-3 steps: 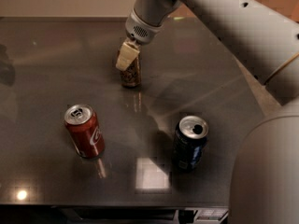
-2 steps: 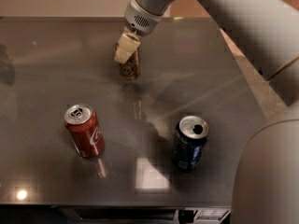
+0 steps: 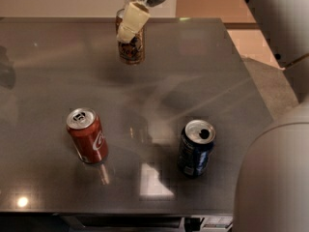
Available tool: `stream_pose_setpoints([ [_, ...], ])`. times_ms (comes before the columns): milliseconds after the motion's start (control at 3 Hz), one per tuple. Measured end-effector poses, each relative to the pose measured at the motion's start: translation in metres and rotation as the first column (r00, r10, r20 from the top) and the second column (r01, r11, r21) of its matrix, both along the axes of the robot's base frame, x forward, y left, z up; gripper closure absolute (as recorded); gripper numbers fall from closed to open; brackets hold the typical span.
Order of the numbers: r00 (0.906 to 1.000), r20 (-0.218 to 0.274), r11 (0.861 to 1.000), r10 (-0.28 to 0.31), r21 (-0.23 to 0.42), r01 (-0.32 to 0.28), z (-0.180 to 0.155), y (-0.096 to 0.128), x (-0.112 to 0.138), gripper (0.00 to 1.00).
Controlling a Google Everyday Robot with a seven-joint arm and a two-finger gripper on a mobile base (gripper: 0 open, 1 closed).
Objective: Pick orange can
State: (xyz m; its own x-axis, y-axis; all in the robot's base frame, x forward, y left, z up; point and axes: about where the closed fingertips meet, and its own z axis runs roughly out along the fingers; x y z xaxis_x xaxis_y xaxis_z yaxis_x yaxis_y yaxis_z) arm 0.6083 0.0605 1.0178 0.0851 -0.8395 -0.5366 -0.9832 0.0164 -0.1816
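Note:
The orange can [image 3: 132,48] is a brownish-orange can with dark markings, held upright above the grey table [image 3: 48,71] near its far middle. My gripper [image 3: 131,24] reaches down from the top of the view and is shut on the can, a pale finger [image 3: 133,21] lying across the can's front upper side. The can's top is mostly hidden behind the finger.
A red cola can [image 3: 87,135] stands at the front left of the table. A dark blue can [image 3: 195,148] with an open top stands at the front right. My arm's pale body [image 3: 273,178] fills the right edge. Floor shows past the table's right edge.
The gripper has risen with the orange can in it, lifting it off the table surface. The red and blue cans have not moved.

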Motion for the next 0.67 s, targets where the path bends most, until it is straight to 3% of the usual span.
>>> stream_pose_setpoints([
  [333, 0.9986, 0.021, 0.999, 0.048, 0.023, -0.048, 0.0311, -0.0022, -0.0104, 1.00],
  [667, 0.9984, 0.036, 0.998, 0.044, 0.037, -0.045, 0.0356, 0.0009, -0.0069, 1.00],
])
